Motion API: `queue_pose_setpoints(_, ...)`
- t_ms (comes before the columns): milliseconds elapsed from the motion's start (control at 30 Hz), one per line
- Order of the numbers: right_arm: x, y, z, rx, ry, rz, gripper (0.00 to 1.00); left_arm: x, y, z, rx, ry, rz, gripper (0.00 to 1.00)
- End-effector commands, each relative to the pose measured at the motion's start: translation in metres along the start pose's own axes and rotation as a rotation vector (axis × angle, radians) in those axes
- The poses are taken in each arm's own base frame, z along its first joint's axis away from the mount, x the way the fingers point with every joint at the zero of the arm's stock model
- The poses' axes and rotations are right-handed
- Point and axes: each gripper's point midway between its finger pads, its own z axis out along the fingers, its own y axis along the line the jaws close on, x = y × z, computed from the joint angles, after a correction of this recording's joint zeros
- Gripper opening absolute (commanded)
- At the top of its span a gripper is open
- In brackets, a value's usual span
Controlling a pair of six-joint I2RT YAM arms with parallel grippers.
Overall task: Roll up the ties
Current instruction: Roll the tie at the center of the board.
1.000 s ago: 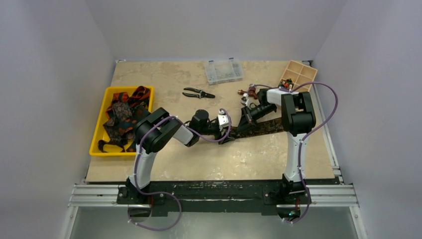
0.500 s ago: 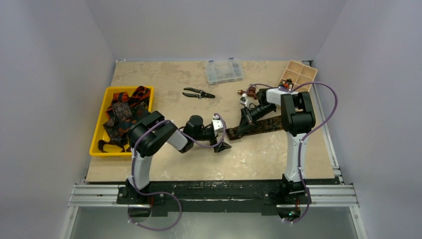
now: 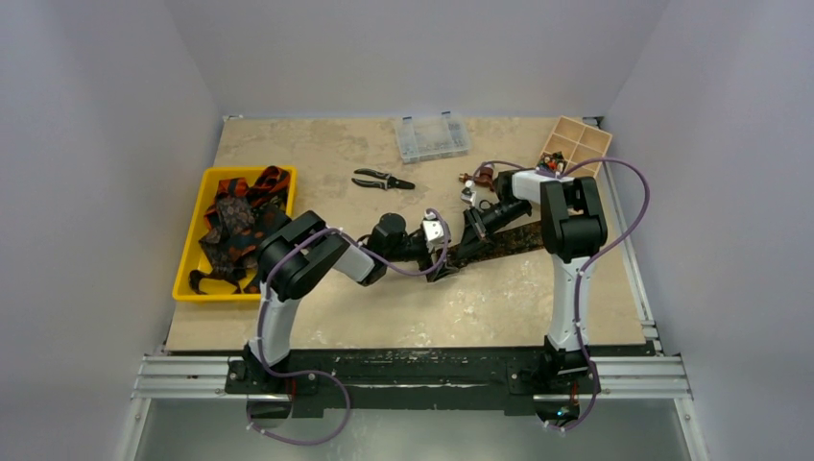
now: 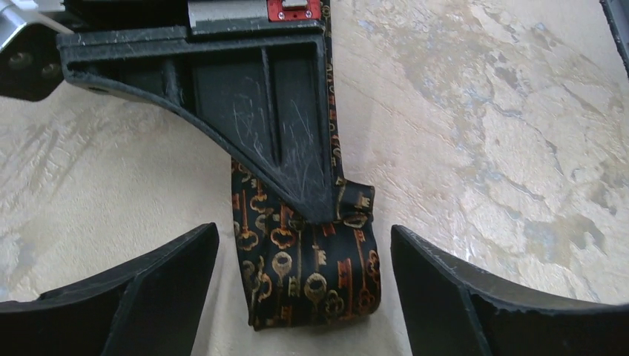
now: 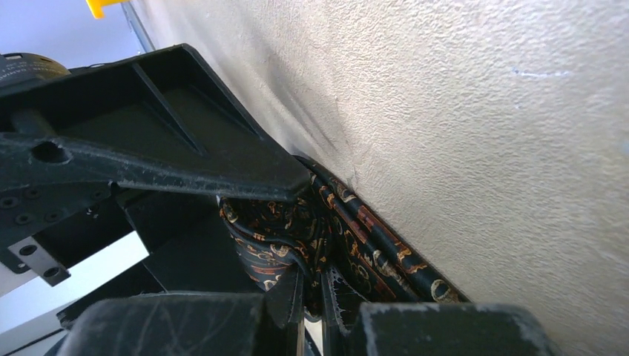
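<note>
Necktie (image 3: 507, 238) of dark cloth with a gold and red key pattern, lying as a flat strip on the table (image 3: 384, 307), to the right of the pliers (image 3: 382, 180) and nearer the arm bases. Its end, on the pliers' side, is folded back on itself (image 4: 311, 282). Right gripper (image 3: 463, 250) is clenched on this fold, the cloth pinched in the narrow gap between its fingers (image 5: 311, 297). Its black finger lies over the strip and hides much of it in the left wrist view. Left gripper (image 3: 440, 263) is released, its fingers spread to either side of the folded end without touching it (image 4: 304, 237). Further ties (image 3: 235, 216) are heaped in a yellow tray (image 3: 187, 259) well to the left of the pliers. Beyond the pliers, to the right, stand a clear box (image 3: 432, 137) and a wooden compartment tray (image 3: 576, 144).
</note>
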Motion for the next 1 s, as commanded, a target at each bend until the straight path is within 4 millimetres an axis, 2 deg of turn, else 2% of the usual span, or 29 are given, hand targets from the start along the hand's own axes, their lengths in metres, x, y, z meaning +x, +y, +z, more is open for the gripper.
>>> queue_pose_setpoints(0,0.006,-0.072,0.014,0.250,0.089,-0.134,0.00,-0.006,0.000,0.014,0.029,-0.008,0.022,0.80)
queue_pose_setpoints(67,0.005,-0.071,0.014,0.245,0.089,-0.132,0.00,0.000,-0.005,0.016,0.049,0.008,0.028,0.72)
queue_pose_setpoints(233,0.001,-0.064,0.013,0.223,0.078,-0.135,0.00,0.013,-0.012,0.011,0.071,0.045,0.045,0.44)
queue_pose_setpoints(267,0.000,-0.063,0.013,0.221,0.075,-0.135,0.00,0.016,-0.012,0.010,0.068,0.064,0.034,0.43)
queue_pose_setpoints(367,-0.002,-0.062,0.013,0.218,0.074,-0.132,0.00,0.026,-0.014,0.003,0.057,0.090,0.042,0.55)
queue_pose_setpoints(433,-0.003,-0.061,0.012,0.214,0.072,-0.130,0.00,0.034,-0.013,0.000,0.048,0.115,0.040,0.55)
queue_pose_setpoints(567,-0.005,-0.050,0.009,0.188,0.056,-0.139,0.00,0.044,-0.011,-0.003,0.040,0.138,0.025,0.40)
queue_pose_setpoints(633,-0.009,-0.035,0.005,0.149,0.031,-0.151,0.06,0.046,-0.012,-0.006,0.042,0.143,0.026,0.29)
queue_pose_setpoints(700,-0.015,-0.017,-0.007,0.114,-0.007,-0.165,0.20,0.048,-0.014,-0.010,0.049,0.149,0.029,0.19)
queue_pose_setpoints(767,-0.020,-0.002,-0.023,0.080,-0.051,-0.164,0.27,0.051,-0.015,-0.016,0.056,0.157,0.029,0.14)
queue_pose_setpoints(833,-0.023,0.009,-0.040,0.049,-0.098,-0.147,0.32,0.053,-0.014,-0.021,0.059,0.164,0.034,0.13)
queue_pose_setpoints(900,-0.024,0.009,-0.051,0.060,-0.130,-0.130,0.34,0.056,-0.015,-0.024,0.067,0.171,0.032,0.12)
queue_pose_setpoints(967,-0.023,0.001,-0.053,0.110,-0.136,-0.122,0.33,0.057,-0.016,-0.026,0.075,0.174,0.027,0.12)
